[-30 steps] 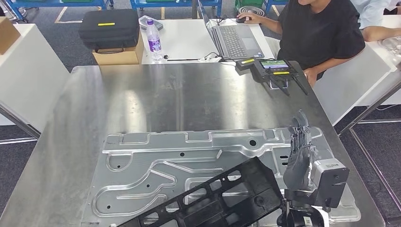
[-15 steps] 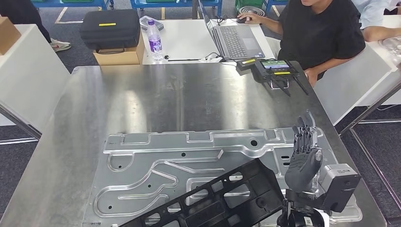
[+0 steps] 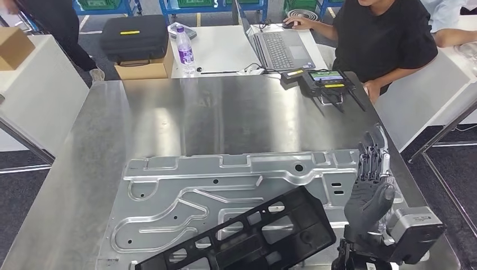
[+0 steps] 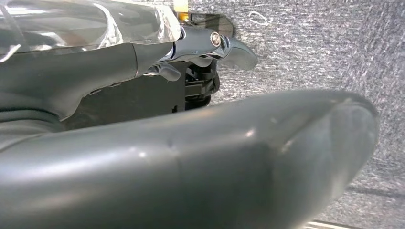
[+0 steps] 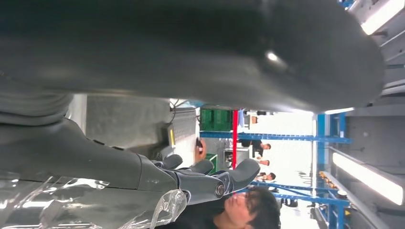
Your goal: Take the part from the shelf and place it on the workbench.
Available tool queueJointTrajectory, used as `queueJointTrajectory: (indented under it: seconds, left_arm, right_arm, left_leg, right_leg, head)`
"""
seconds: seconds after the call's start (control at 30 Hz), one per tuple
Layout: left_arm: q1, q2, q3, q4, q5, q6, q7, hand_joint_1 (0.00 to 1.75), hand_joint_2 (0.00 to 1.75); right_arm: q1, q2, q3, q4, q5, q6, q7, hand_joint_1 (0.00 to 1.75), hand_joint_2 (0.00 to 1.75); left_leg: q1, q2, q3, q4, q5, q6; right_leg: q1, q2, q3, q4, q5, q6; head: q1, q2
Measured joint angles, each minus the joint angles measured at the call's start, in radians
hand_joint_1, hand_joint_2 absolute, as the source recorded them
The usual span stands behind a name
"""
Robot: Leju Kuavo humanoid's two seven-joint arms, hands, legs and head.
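While the black part [image 3: 253, 239] lies flat on the stamped metal panel [image 3: 185, 191] at the near edge of the tabletop [image 3: 225, 112], the head view puts the right hand [image 3: 371, 185] just right of it, upright, fingers straight and slightly apart, holding nothing, apart from the part. Far side: a person [image 3: 382, 34] seated at a laptop [image 3: 278, 48], a handheld controller [image 3: 323, 81] on the far right corner, a bottle [image 3: 184, 48] and a black case [image 3: 135, 35] on the white table beyond.

Left wrist view: left hand [image 4: 191, 162] up close, thick thumb across the frame, darker fingers [image 4: 224, 45] extended over grey floor; nothing held. Whether those fingers lie apart or together, cannot tell.

Right wrist view: right hand's fingers [image 5: 210, 176] extended side by side, empty, workshop racks beyond.

Judgement: placing step looks done, part already down on the tabletop and released. Next move calls for pulling the right arm clear without clipping the part's right end.
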Motion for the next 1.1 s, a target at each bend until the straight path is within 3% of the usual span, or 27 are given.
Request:
queueJointTrajectory:
  seconds: [0.07,0.13,0.17,0.23,0.27,0.3,0.33,0.37,0.47,0.53,0.6,0.63,0.7,0.77,0.8,0.83,0.87,0.93,1.0,1.03,1.1]
  left_arm:
    - [0.0,0.0,0.0,0.0,0.002,-0.005,-0.003,0.0,0.0]
    - [0.001,0.0,0.0,0.0,0.004,-0.007,-0.004,0.0,0.0]
    - [0.001,0.0,0.0,0.0,0.004,-0.007,-0.004,0.0,0.0]
    - [0.001,0.0,0.0,0.0,0.004,-0.007,-0.005,0.0,0.0]
    - [0.0,0.001,0.0,0.0,0.004,-0.007,-0.005,0.0,0.0]
    - [0.0,0.001,0.0,0.0,0.004,-0.007,-0.005,0.0,0.0]
    - [0.0,0.001,0.0,0.0,0.004,-0.007,-0.005,0.0,0.0]
    - [0.0,0.001,0.0,0.0,0.005,-0.007,-0.005,0.0,0.0]
    - [-0.003,0.001,0.0,0.0,0.009,-0.009,-0.007,0.0,0.0]
    - [-0.003,0.001,0.0,0.0,0.012,-0.012,-0.009,0.0,0.0]
    - [-0.001,0.0,0.001,0.0,0.014,-0.014,-0.01,0.0,0.0]
    - [-0.001,0.0,0.001,0.0,0.014,-0.014,-0.01,0.0,0.0]
    - [-0.002,-0.001,0.001,0.0,0.014,-0.016,-0.01,0.0,0.0]
    - [-0.002,-0.002,0.001,0.0,0.014,-0.018,-0.01,0.0,0.0]
    - [-0.002,-0.002,0.001,0.0,0.014,-0.019,-0.01,0.0,0.0]
    - [-0.001,-0.002,0.001,0.0,0.014,-0.019,-0.01,0.0,0.0]
    - [-0.001,-0.002,0.001,0.0,0.014,-0.019,-0.01,0.0,0.0]
    - [-0.002,-0.001,0.001,0.0,0.014,-0.02,-0.01,0.0,0.0]
    - [-0.003,0.0,0.001,0.0,0.016,-0.021,-0.011,0.0,0.0]
    - [-0.003,0.001,0.001,0.0,0.016,-0.022,-0.011,0.0,0.0]
    - [-0.001,0.001,0.001,0.0,0.017,-0.023,-0.013,0.0,0.0]
  right_arm:
    - [-0.002,0.001,0.003,-0.006,0.005,0.0,0.006,0.0,0.0]
    - [-0.003,0.002,0.006,-0.012,0.007,0.0,0.009,0.0,0.0]
    - [-0.004,0.002,0.008,-0.015,0.008,0.0,0.01,0.0,0.0]
    - [-0.004,0.003,0.011,-0.02,0.008,0.0,0.01,0.0,0.0]
    - [-0.004,0.003,0.012,-0.021,0.007,0.0,0.01,0.0,0.0]
    - [-0.004,0.004,0.014,-0.021,0.007,0.0,0.009,0.0,0.0]
    - [-0.005,0.004,0.016,-0.021,0.006,0.0,0.008,0.0,0.0]
    - [-0.005,0.004,0.018,-0.021,0.006,0.0,0.007,0.0,0.0]
    - [-0.006,0.004,0.021,-0.024,0.004,0.0,0.002,0.0,0.0]
    - [-0.007,0.004,0.023,-0.027,0.004,0.0,-0.001,0.0,0.0]
    - [-0.007,0.004,0.025,-0.029,0.004,0.0,-0.005,0.0,0.0]
    - [-0.007,0.004,0.026,-0.03,0.004,0.0,-0.006,0.0,0.0]
    - [-0.007,0.004,0.027,-0.032,0.006,0.0,-0.009,0.0,0.0]
    - [-0.007,0.005,0.029,-0.032,0.008,0.0,-0.01,0.0,0.0]
    - [-0.006,0.005,0.029,-0.032,0.008,0.0,-0.01,0.0,0.0]
    - [-0.006,0.005,0.03,-0.032,0.008,0.0,-0.01,0.0,0.0]
    - [-0.006,0.005,0.03,-0.032,0.008,0.0,-0.01,0.0,0.0]
    - [-0.007,0.005,0.031,-0.032,0.007,0.0,-0.01,0.0,0.0]
    - [-0.007,0.005,0.032,-0.033,0.004,0.0,-0.011,0.0,0.0]
    - [-0.007,0.005,0.033,-0.033,-0.001,0.0,-0.011,0.0,0.0]
    - [-0.006,0.005,0.036,-0.034,-0.015,0.0,-0.014,0.0,0.0]
  left_leg:
    - [0.004,-0.004,-0.01,0.0,0.013,-0.018]
    - [0.011,0.003,-0.031,0.026,-0.011,-0.028]
    - [0.013,0.008,-0.049,0.067,-0.048,-0.03]
    - [0.01,0.017,-0.092,0.205,-0.148,-0.028]
    - [0.008,0.018,-0.107,0.273,-0.183,-0.025]
    - [0.003,0.018,-0.108,0.313,-0.198,-0.021]
    - [-0.002,0.019,-0.09,0.317,-0.193,-0.014]
    - [-0.009,0.019,-0.052,0.278,-0.172,-0.006]
    - [-0.032,0.024,0.106,0.052,-0.117,0.025]
    - [-0.04,0.027,0.147,-0.024,-0.113,0.032]
    - [-0.038,0.028,0.139,-0.034,-0.1,0.032]
    - [-0.035,0.03,0.132,-0.037,-0.092,0.035]
    - [-0.029,0.032,0.114,-0.04,-0.071,0.042]
    - [-0.028,0.033,0.09,-0.039,-0.053,0.044]
    - [-0.028,0.033,0.078,-0.038,-0.043,0.042]
    - [-0.026,0.033,0.066,-0.036,-0.035,0.039]
    - [-0.023,0.033,0.055,-0.034,-0.027,0.034]
    - [-0.019,0.031,0.033,-0.02,-0.016,0.022]
    - [-0.02,0.028,0.011,0.0,-0.008,0.009]
    - [-0.02,0.026,0.001,0.006,-0.002,0.004]
    - [-0.013,0.025,-0.014,0.012,0.009,-0.006]
  right_leg:
    - [0.009,0.004,-0.017,0.004,0.007,-0.021]
    - [0.015,-0.003,-0.035,0.004,0.019,-0.044]
    - [0.017,-0.007,-0.045,0.003,0.027,-0.056]
    - [0.026,-0.014,-0.064,0.003,0.042,-0.071]
    - [0.031,-0.017,-0.073,0.004,0.049,-0.075]
    - [0.037,-0.019,-0.083,0.004,0.056,-0.078]
    - [0.042,-0.021,-0.092,0.004,0.063,-0.08]
    - [0.045,-0.023,-0.099,0.005,0.069,-0.081]
    - [0.053,-0.025,-0.112,0.005,0.086,-0.08]
    - [0.054,-0.026,-0.119,0.005,0.099,-0.076]
    - [0.052,-0.025,-0.125,0.009,0.106,-0.069]
    - [0.051,-0.023,-0.132,0.024,0.089,-0.064]
    - [0.047,-0.019,-0.164,0.109,0.007,-0.053]
    - [0.041,-0.018,-0.202,0.245,-0.082,-0.043]
    - [0.036,-0.018,-0.209,0.293,-0.096,-0.037]
    - [0.031,-0.018,-0.199,0.309,-0.088,-0.031]
    - [0.024,-0.018,-0.171,0.286,-0.062,-0.025]
    - [0.01,-0.016,-0.073,0.156,-0.013,-0.005]
    - [0.006,-0.007,-0.004,0.04,-0.009,0.002]
    - [0.009,-0.003,0.003,0.018,-0.015,-0.003]
    - [0.017,-0.006,-0.013,0.016,-0.008,-0.027]
  head:
    - [-0.001,0.0]
    - [-0.002,0.0]
    - [-0.003,0.0]
    - [-0.004,0.0]
    - [-0.004,0.0]
    - [-0.004,0.0]
    - [-0.005,0.0]
    - [-0.005,0.0]
    - [-0.004,0.0]
    - [-0.004,0.0]
    - [-0.004,0.0]
    - [-0.004,0.0]
    - [-0.003,0.0]
    - [-0.003,0.0]
    - [-0.003,0.0]
    - [-0.003,0.0]
    - [-0.003,0.0]
    - [-0.002,0.0]
    - [0.0,0.0]
    - [0.0,0.0]
    - [-0.002,0.0]
